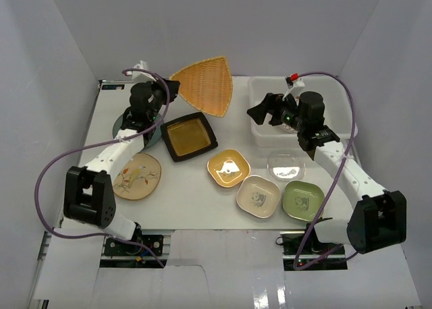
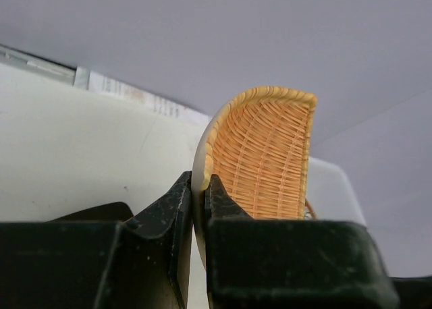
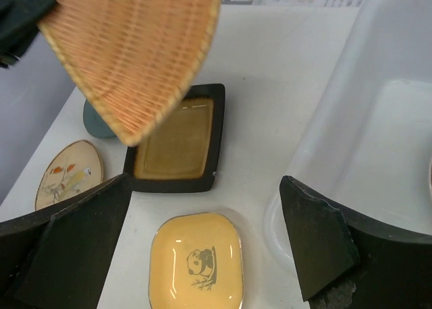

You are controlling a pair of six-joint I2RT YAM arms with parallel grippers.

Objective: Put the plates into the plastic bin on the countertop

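My left gripper (image 1: 173, 88) (image 2: 199, 185) is shut on the rim of the woven fan tray (image 1: 202, 85) (image 2: 266, 154) (image 3: 131, 49), holding it lifted above the countertop (image 1: 229, 130) at the back. My right gripper (image 1: 260, 110) (image 3: 204, 187) stands open beside the plastic bin (image 1: 341, 96) (image 3: 351, 86), with nothing between its fingers. Below it lie the black-rimmed yellow rectangle (image 1: 188, 136) (image 3: 177, 139) and the yellow square (image 1: 228, 167) (image 3: 196, 260). The tan oval (image 1: 137, 176) and the teal round plate (image 1: 120, 125) lie on the left, the teal one partly under my left arm.
A clear glass dish (image 1: 285, 164), a cream square (image 1: 257, 196) and a green square (image 1: 302, 200) lie at the front right, near my right arm's forearm. White walls close in the countertop on three sides.
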